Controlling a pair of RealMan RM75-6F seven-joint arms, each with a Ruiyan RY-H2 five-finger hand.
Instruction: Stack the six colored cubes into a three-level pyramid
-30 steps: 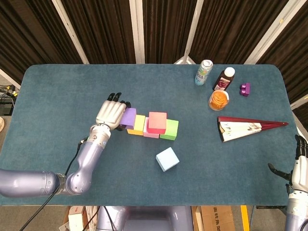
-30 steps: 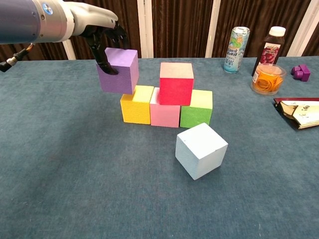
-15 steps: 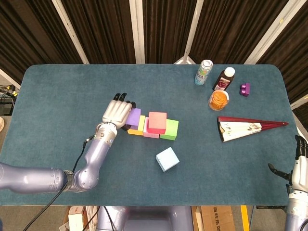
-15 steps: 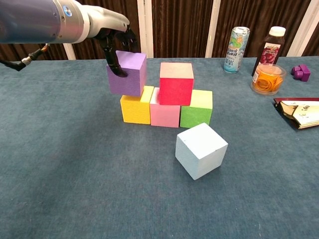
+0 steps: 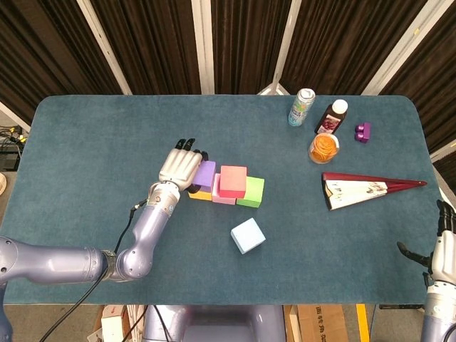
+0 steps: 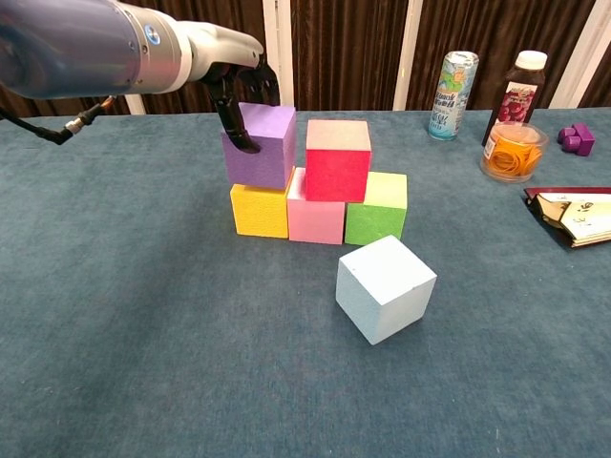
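Purple foam is what our left hand (image 5: 182,167) grips in the head view: the purple cube (image 5: 204,175) sits over the yellow cube (image 5: 201,193), close beside the red cube (image 5: 233,180), which rides on the pink cube (image 5: 223,197) and green cube (image 5: 251,192); taking the red cube as landmark, the pale blue cube (image 5: 247,235) lies nearer us and a little right, well apart. Our right hand (image 5: 438,242) waits far right of the red cube at the table edge (image 5: 214,296), fingers spread and holding nothing. Beyond the red cube to the right stand a can (image 5: 301,107), a bottle (image 5: 331,116) and a cup of orange pieces (image 5: 324,148), with a folded fan (image 5: 367,189) nearer; none crowds the stack, and the cloth left of it is bare for a retreat.

From the chest view, the left hand (image 6: 241,91) clamps the purple cube (image 6: 259,146) by its front and back faces; the cube looks tilted and we cannot tell whether it rests fully on the yellow cube (image 6: 259,209). We judge the risks so: released tilted, it may slide off leftward; pushed further, it may shove the red cube (image 6: 337,159) off the pink cube (image 6: 316,218); fingers drawn back carelessly could drag the cube along.
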